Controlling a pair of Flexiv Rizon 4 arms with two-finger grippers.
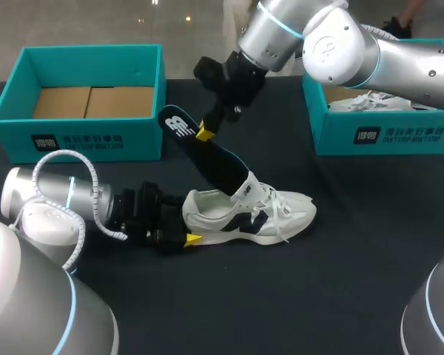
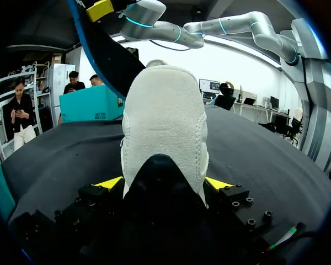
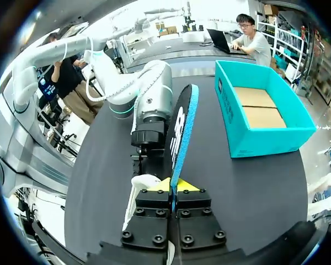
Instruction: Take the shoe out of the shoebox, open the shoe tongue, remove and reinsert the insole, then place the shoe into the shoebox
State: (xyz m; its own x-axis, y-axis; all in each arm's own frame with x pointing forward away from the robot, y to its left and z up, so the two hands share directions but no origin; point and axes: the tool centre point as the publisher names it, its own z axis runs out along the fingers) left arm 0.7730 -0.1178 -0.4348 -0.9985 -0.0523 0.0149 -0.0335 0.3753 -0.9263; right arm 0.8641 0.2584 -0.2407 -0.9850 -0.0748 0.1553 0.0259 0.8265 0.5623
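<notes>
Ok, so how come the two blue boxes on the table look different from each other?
The left shoebox shows only its brown cardboard floor, while the right shoebox has a white shoe lying in it. The left shoebox is in full view; the right shoebox is partly hidden behind the right arm. Both are teal, lidless, and printed on the front wall.

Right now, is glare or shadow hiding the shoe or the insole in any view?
Head view: even light, no glare on the table; the dark insole blends somewhat into it, the white shoe stands out. Left wrist view: backlit, with the left pincer dark below the heel. Right wrist view: evenly lit, insole edge-on in the right pincer.
</notes>
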